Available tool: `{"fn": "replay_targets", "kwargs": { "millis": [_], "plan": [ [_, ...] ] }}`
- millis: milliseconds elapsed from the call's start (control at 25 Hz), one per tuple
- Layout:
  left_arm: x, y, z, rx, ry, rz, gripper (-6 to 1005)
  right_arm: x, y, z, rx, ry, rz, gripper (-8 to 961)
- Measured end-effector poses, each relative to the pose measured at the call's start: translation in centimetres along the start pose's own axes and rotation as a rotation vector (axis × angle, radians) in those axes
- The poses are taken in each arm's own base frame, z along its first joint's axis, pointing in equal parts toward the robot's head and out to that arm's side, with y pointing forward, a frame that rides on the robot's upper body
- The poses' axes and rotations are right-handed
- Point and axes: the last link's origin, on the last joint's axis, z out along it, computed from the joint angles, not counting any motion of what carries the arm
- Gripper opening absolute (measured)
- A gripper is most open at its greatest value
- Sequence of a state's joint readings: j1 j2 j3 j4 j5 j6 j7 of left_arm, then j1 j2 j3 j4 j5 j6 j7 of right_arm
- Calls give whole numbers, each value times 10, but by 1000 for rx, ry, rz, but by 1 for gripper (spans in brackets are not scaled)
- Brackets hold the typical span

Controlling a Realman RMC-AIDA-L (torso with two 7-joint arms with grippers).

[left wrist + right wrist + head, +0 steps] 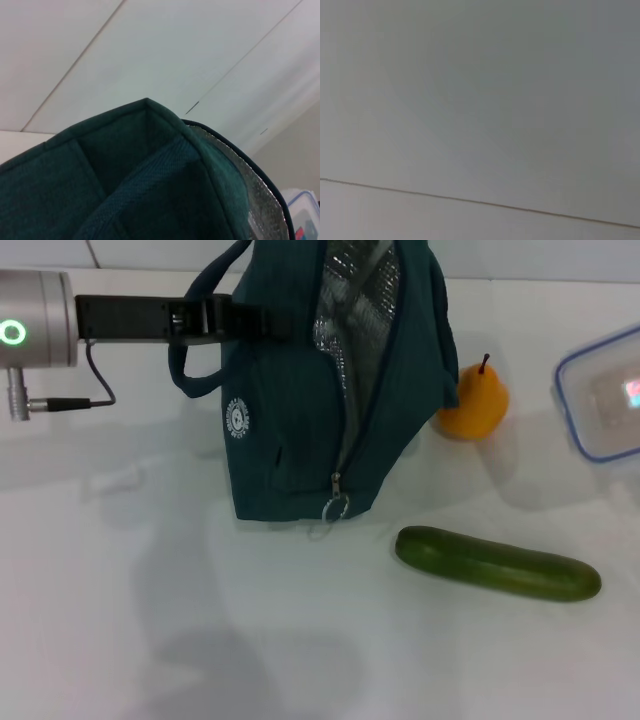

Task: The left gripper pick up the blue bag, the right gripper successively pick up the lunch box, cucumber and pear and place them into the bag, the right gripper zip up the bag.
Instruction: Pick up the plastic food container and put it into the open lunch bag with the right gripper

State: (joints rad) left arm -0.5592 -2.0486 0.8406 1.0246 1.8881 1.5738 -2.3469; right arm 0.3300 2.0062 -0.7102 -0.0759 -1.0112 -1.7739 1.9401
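The blue bag (290, 440) stands upright on the white table, its zip open and silver lining (355, 310) showing. My left gripper (255, 318) reaches in from the left and is shut on the bag's upper edge beside a loop handle (190, 370). The lower part of the left wrist view is filled with the bag's fabric (125, 190). Right of the bag sits the pear (473, 402), touching or almost touching it. The cucumber (497, 564) lies in front, to the right. Cut off at the right edge is the lunch box (608, 395), with one corner of the lunch box (305, 215) also in the left wrist view. My right gripper is out of view.
The zip's ring pull (336, 506) hangs low on the bag's front. A black cable (95, 390) loops under the left arm's silver cylinder (35, 320). The white table (150, 620) stretches in front of the bag. The right wrist view holds only a plain grey surface.
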Motion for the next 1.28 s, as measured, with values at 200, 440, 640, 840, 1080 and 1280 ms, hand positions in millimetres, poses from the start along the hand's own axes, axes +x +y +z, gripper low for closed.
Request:
{"fn": "replay_targets", "kwargs": {
  "millis": [200,440,640,840,1080,1280],
  "plan": [
    [2,1,3,-7,-2,6,42,-2,4,14,-45,-5,15,95],
    [4,1,3,-1,-10,20,42,-2,10,44,-127,2,22,95],
    [6,3,5,-4,-18,35,42,9,20,77,-222,62,39,96],
    [6,4,8,-12,-23,41,42,17,29,109,-292,121,50,96],
    [3,8,14,-29,-54,49,42,25,46,139,-399,177,51,96],
    [-3,14,24,-48,-102,56,42,27,50,148,-420,197,53,96]
  ]
}}
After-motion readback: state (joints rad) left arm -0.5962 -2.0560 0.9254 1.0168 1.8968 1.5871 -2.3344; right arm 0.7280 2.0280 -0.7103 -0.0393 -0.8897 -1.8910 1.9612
